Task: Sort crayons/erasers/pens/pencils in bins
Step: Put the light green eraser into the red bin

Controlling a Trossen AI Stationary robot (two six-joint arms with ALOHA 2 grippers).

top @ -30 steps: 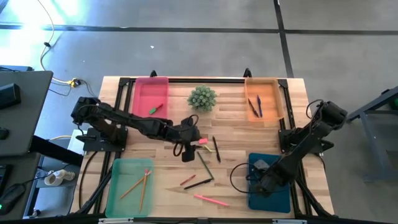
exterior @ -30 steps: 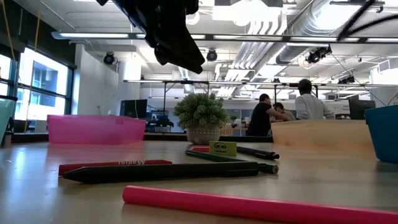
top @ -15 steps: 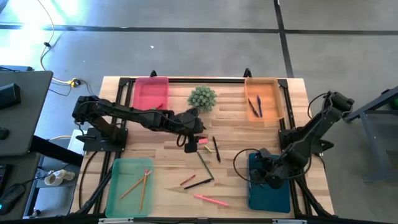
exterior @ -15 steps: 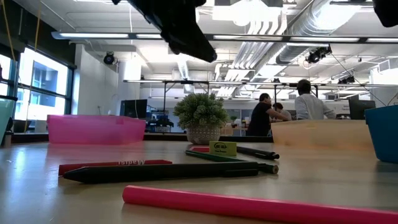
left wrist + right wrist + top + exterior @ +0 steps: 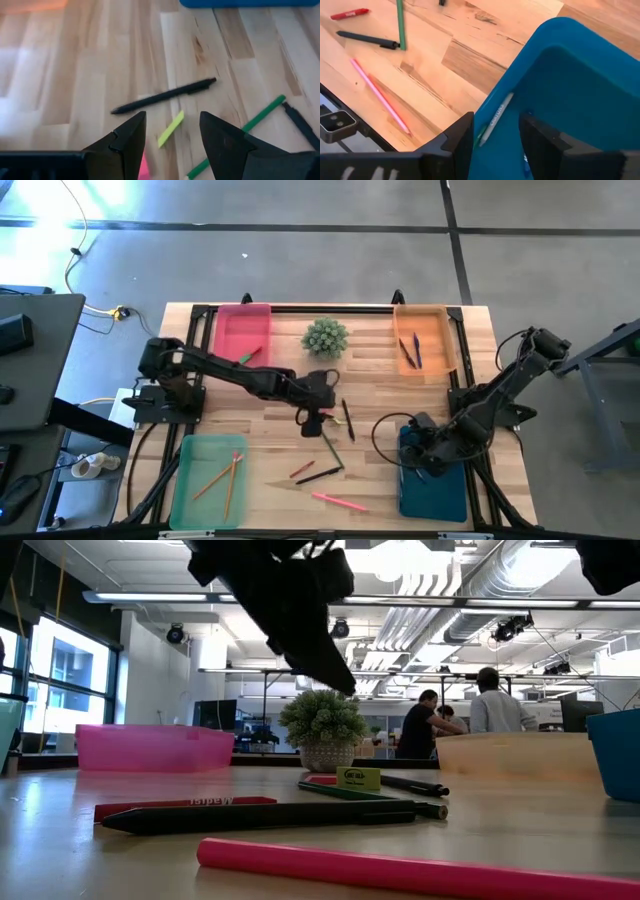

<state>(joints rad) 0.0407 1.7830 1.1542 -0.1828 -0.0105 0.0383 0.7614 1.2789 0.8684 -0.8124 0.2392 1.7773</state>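
Left wrist view: open fingers [image 5: 172, 137] frame a flat yellow-green eraser [image 5: 171, 128] beside a black pen [image 5: 164, 95].

Two dark, near-black jointed arms, built from boxy links and rounded joint housings. Mounted on black frame rails by the tabletop's left and right edges. Left arm [image 5: 225, 372]: slim matte segments, thicker at the base. Right arm [image 5: 495, 395]: same build, with a black cable looping loose beside its wrist. Left end effector [image 5: 170, 145]: two matte black wedge-shaped fingers [image 5: 131, 137] with bevelled, faceted faces, tapering to blunt tips. Right end effector [image 5: 495, 137]: same black angular fingers. No markings or screws legible.
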